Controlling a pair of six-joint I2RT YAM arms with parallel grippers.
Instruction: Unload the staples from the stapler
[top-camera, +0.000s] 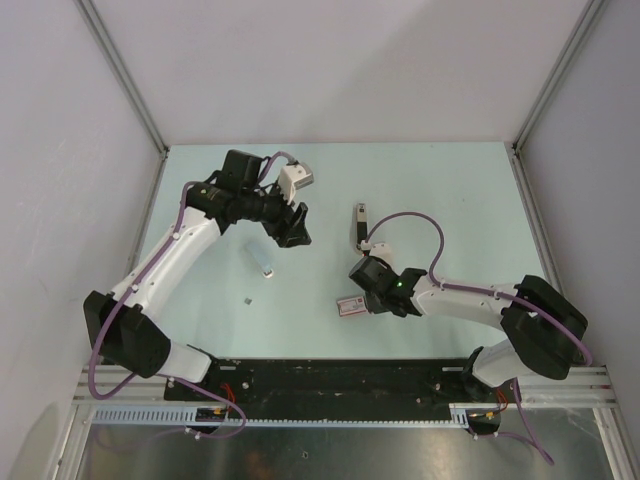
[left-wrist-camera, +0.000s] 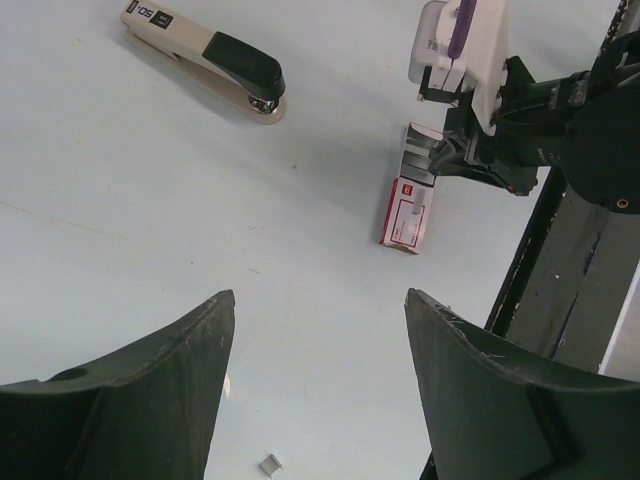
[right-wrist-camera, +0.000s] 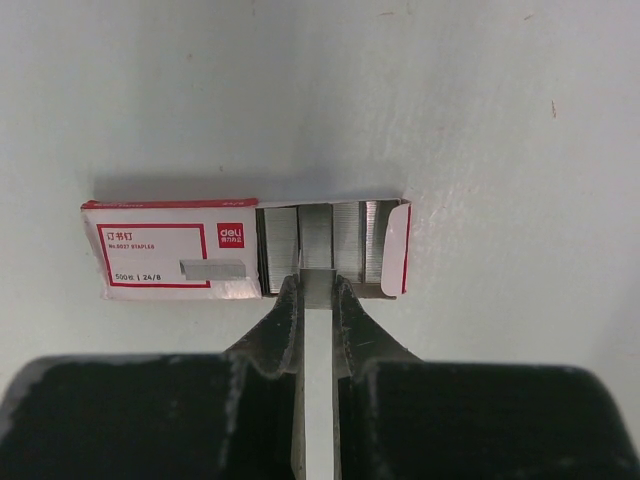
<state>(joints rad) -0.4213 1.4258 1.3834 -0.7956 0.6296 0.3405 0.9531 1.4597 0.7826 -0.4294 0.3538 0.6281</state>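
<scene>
Your right hand (right-wrist-camera: 318, 290) was closed narrow on a thin strip of staples (right-wrist-camera: 318, 400), and the end of this strip was at the open mouth of the box (right-wrist-camera: 160, 255). I judge you were at the step of putting away the staples already taken out, not at the stapler itself. The next move, I think, called for pushing the strip straight in beside the other rows and then letting go gently, because the cardboard box is light and can slide on the smooth pale worktop (left-wrist-camera: 120, 220). The strip was flat, silver-grey and shiny; it may break if you twist it. The box was flat and rectangular, with a red-and-white label. The stapler (left-wrist-camera: 205, 62) lay well apart from the box on the worktop, slim and long, pale body with a black top, and it looked closed. Your left hand (left-wrist-camera: 318, 295) hung wide open above the worktop and held nothing.
</scene>
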